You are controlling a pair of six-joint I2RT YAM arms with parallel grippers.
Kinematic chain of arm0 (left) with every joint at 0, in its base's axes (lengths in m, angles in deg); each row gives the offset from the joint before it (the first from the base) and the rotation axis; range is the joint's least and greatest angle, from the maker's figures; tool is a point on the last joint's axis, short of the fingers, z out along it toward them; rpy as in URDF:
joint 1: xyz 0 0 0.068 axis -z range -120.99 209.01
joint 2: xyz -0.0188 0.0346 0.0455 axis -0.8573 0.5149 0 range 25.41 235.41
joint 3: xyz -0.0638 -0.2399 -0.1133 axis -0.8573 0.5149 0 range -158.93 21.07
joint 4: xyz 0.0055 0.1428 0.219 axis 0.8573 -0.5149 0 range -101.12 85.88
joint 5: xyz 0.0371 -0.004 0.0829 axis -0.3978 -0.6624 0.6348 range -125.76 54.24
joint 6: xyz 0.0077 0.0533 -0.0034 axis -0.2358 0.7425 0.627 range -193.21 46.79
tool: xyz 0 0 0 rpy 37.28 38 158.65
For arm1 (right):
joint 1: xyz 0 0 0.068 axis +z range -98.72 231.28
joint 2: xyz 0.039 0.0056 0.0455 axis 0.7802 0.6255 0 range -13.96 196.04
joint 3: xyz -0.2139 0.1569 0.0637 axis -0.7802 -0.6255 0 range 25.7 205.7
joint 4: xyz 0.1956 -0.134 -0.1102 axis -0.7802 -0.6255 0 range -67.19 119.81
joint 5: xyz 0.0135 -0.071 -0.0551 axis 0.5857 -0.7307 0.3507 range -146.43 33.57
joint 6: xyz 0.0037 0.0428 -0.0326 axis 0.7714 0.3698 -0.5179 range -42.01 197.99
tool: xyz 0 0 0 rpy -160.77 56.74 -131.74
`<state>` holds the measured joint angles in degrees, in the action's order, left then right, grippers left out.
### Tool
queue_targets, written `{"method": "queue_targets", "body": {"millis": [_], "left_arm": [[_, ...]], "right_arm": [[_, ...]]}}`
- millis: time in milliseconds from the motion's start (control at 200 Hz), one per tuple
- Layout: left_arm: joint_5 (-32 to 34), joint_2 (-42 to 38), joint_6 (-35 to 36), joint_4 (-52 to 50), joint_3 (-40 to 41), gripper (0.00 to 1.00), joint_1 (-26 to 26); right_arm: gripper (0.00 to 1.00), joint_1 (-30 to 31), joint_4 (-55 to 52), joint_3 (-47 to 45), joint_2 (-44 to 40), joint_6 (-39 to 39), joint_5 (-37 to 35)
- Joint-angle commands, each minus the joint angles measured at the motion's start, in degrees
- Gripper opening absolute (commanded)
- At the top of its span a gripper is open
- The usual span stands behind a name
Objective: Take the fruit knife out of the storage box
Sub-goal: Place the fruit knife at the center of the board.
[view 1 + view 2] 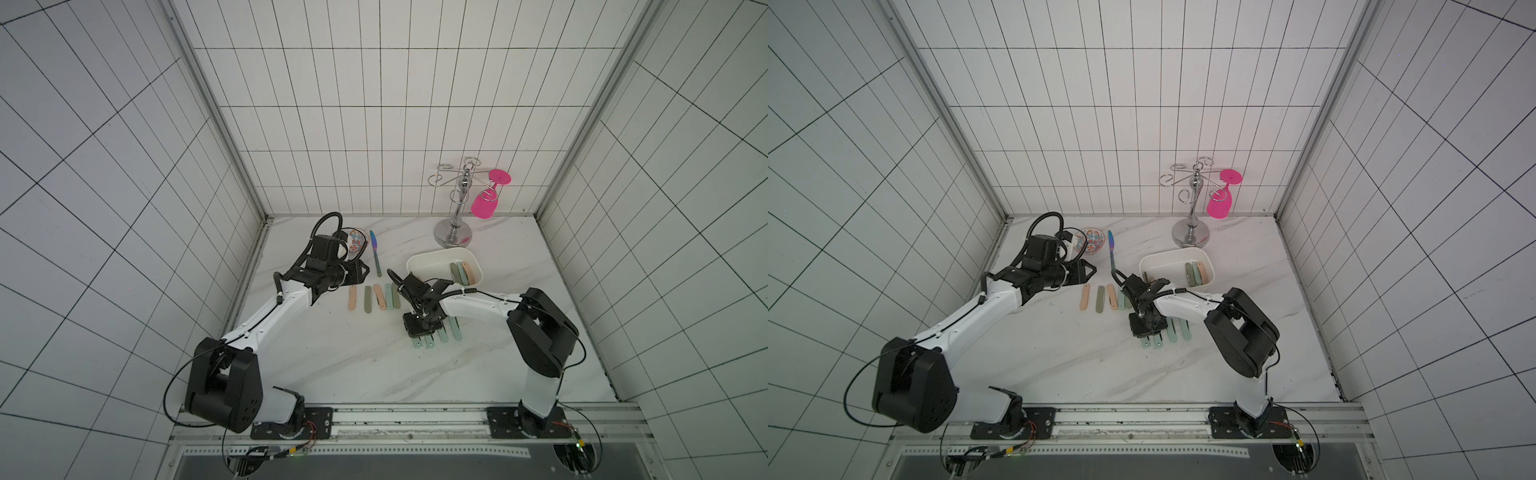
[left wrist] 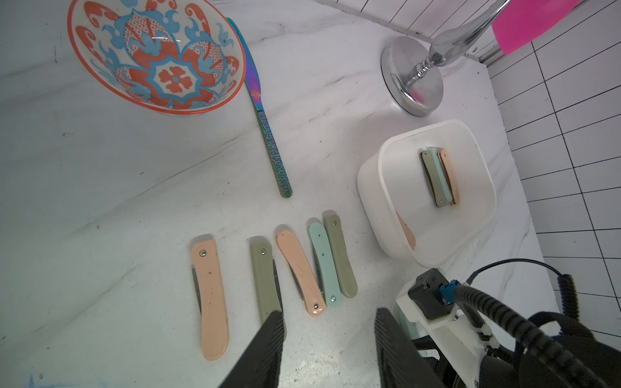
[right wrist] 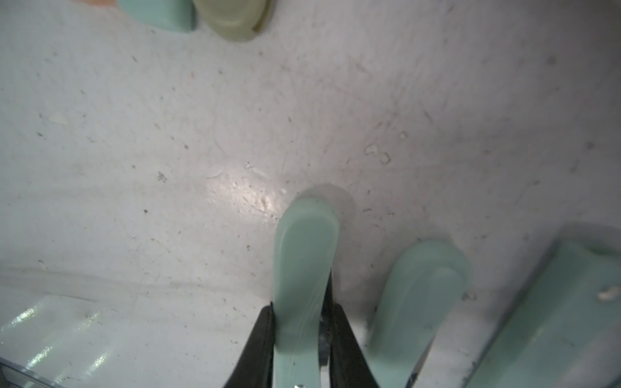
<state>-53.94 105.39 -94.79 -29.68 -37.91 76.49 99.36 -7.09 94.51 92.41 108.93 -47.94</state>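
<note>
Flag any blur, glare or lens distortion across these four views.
Right wrist view: soft close-up, the mint-green folding fruit knife in the right gripper is blurred, with a glare patch on the white marble tabletop. Left wrist view: sharp; the chrome stand base mirrors pink. Both top views: wide-angle bend in the tiled walls, even light.

L white-and-black robot arm [image 1: 270, 316] reaches fwd from its base, long white link sloping up toward centre. Its wrist is bent so the L black parallel gripper [image 1: 362, 270] points toward the R side and tilts down, w/ ribbed fingers [image 2: 265, 346] held apart, partly open. R white-and-black robot arm [image 1: 478, 305] is folded at a raised black elbow w/ the forearm running in toward centre and the wrist turned down, so the R black parallel gripper [image 3: 302, 309] points straight down, both fingers pinched on the sides of a mint-green plastic folding fruit knife [image 3: 304, 262].
</note>
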Motion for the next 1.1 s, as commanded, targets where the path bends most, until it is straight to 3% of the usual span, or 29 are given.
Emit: {"method": "queue_targets", "body": {"millis": [0,310,655,1094], "left_arm": [[-0.5,-1.0,0.8,0.4,0.5,0.47,0.2],[-0.4,-1.3,0.9,0.4,0.6,0.47,0.2],[-0.5,-1.3,0.8,0.5,0.8,0.47,0.2],[-0.5,-2.6,0.8,0.7,0.1,0.48,0.2]], "right_arm": [[0.12,0.4,-1.2,1.9,1.3,0.1,-0.3],[0.18,0.5,-1.2,2.5,1.5,-0.8,0.0],[0.47,0.6,-1.2,2.6,1.2,-1.3,0.0],[0.49,-0.6,-7.4,9.1,-4.5,-5.1,-5.3]]}}
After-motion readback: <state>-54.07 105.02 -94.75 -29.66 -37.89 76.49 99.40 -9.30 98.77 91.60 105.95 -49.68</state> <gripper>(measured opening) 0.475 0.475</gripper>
